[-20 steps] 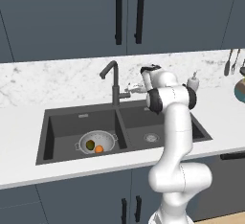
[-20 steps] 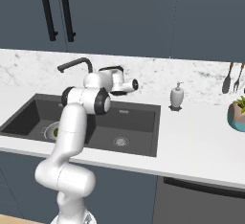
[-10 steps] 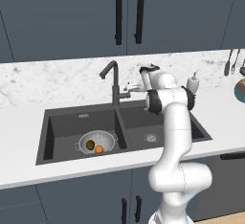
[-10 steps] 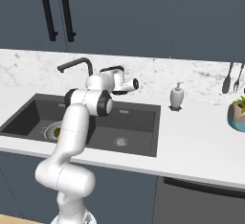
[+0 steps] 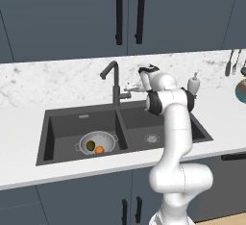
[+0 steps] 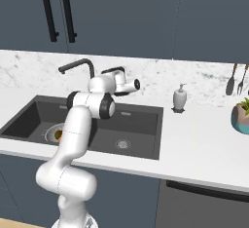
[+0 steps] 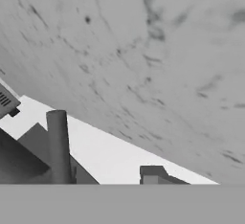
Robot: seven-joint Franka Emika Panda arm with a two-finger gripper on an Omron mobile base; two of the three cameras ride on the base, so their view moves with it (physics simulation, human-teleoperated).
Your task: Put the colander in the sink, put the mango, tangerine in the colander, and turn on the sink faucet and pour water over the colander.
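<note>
Step in hand: turning on the tap, judged from how things lie; the fruit is already in the colander and only the water is left.
Colander [image 5: 97, 142]: sits in the left basin of the sink [image 5: 62, 132], near the divider.
Mango [image 5: 90, 145]: inside the colander, on its left side.
Tangerine [image 5: 99, 149]: inside the colander, just beside the mango.
Tap [image 5: 113, 81]: stands upright behind the divider between the basins; no water shows at the spout, whose tip points left, short of the colander.
Lever [image 5: 126, 94]: small stub on the right side of the tap's stem, low down.
Hand [image 5: 130, 87]: reaches in from the right at lever height, close to the lever. Whether its fingers are apart or pinching the lever I cannot tell; contact is not clear in either base view.
Hand view: the tap's stem [image 7: 58, 146] rises at the lower left against the marble wall [image 7: 143, 50], so the hand looks past the tap rather than squarely at it.
How to do it well: seat the fingers on the lever itself, not the stem, then push in a short, steady arc.
Watch for: fingers slipping off so small a stub.
After that: the spout will likely need swinging over the colander so the stream lands on the fruit.
Soap bottle [image 5: 193, 83]: on the counter [image 5: 19, 137], well apart to the right.
</note>
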